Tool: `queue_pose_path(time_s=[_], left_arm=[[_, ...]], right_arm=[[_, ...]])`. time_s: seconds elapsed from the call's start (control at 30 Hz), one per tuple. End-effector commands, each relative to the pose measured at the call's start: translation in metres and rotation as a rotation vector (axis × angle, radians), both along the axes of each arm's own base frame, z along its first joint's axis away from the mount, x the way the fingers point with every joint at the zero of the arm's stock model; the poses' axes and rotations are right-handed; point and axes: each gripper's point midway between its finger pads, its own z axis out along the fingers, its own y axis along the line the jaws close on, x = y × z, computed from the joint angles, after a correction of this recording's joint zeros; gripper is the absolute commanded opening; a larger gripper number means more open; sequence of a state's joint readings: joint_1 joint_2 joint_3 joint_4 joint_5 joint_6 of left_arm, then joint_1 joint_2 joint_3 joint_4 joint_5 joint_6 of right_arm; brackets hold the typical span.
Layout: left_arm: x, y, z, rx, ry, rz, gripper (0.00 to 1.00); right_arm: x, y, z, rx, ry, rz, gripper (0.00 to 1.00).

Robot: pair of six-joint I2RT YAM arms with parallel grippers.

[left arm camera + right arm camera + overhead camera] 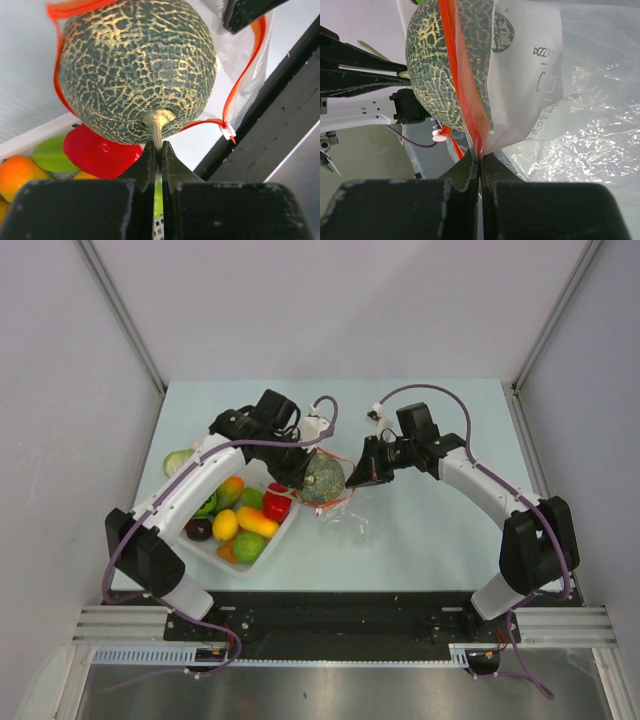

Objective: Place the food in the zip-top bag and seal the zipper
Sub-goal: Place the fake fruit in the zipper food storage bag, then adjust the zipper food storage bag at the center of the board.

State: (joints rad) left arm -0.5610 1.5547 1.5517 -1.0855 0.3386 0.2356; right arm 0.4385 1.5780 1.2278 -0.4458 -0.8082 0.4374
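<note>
1. Melon (137, 70) sits partway through the zip-top bag (580, 125) mouth, ringed by the unsealed zipper (465, 100).
2. Left fingers (144, 165) pinch the melon's stem; right fingers (495, 172) pinch the zipper beside the melon.
3. Green fruit (250, 545) lies in the tray (283, 532) left of the melon, not yet bagged.

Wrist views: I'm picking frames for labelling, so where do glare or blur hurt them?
Right wrist: glare speckles the crinkled bag, and the right claw is dark and soft. Left wrist: the mottled ball is sharp, while the left claw, close up, is blurred and underlit.
</note>
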Motion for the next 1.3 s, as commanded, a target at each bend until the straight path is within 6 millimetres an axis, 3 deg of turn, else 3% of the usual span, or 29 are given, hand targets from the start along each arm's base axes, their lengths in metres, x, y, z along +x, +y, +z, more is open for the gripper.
queue_pose_path(time_s=[0.0,0.1,0.27,0.4,0.57,0.6,0.67,0.7,0.8,0.93,1.07,1.2,1.23,1.27], left_arm=[[-0.011,-0.023,0.02,0.015,-0.003,-0.071,0.01],[-0.022,-0.04,0.013,0.038,0.045,-0.136,0.0],[-0.011,-0.055,0.015,0.031,0.07,-0.089,0.0],[0.0,-0.058,0.025,-0.028,0.068,-0.047,0.23],[-0.009,-0.06,0.066,-0.245,0.116,-0.097,0.55],[-0.007,-0.057,0.081,-0.294,0.076,-0.098,0.72],[0.005,-0.041,0.092,-0.354,0.06,-0.035,0.75],[0.013,-0.032,0.108,-0.392,-0.014,0.001,0.76],[0.033,0.005,0.089,-0.382,-0.016,0.154,0.73],[0.017,0.023,0.052,-0.302,0.012,0.172,0.73],[0.005,0.018,0.023,-0.282,0.066,0.172,0.8],[0.007,-0.004,0.02,-0.322,0.086,0.121,0.81],[0.008,-0.01,0.023,-0.335,0.083,0.108,0.78],[0.006,-0.018,0.023,-0.346,0.093,0.086,0.61]], right_arm=[[-0.006,0.01,0.025,0.079,-0.071,0.053,0.0],[-0.006,0.013,0.029,0.083,-0.096,0.067,0.0],[-0.012,0.014,0.034,0.094,-0.115,0.106,0.0],[-0.029,0.016,0.038,0.138,-0.119,0.177,0.0],[-0.037,0.014,0.046,0.17,-0.144,0.223,0.0],[-0.038,0.013,0.049,0.182,-0.143,0.232,0.0],[-0.038,0.013,0.053,0.193,-0.151,0.234,0.0],[-0.039,0.012,0.055,0.202,-0.151,0.238,0.0],[-0.037,0.01,0.059,0.213,-0.156,0.233,0.0],[-0.035,0.006,0.063,0.221,-0.163,0.223,0.0],[-0.035,0.004,0.067,0.228,-0.167,0.22,0.0],[-0.038,0.003,0.07,0.235,-0.171,0.229,0.0],[-0.037,0.002,0.069,0.23,-0.182,0.23,0.0],[-0.038,0.001,0.069,0.222,-0.174,0.228,0.0]])
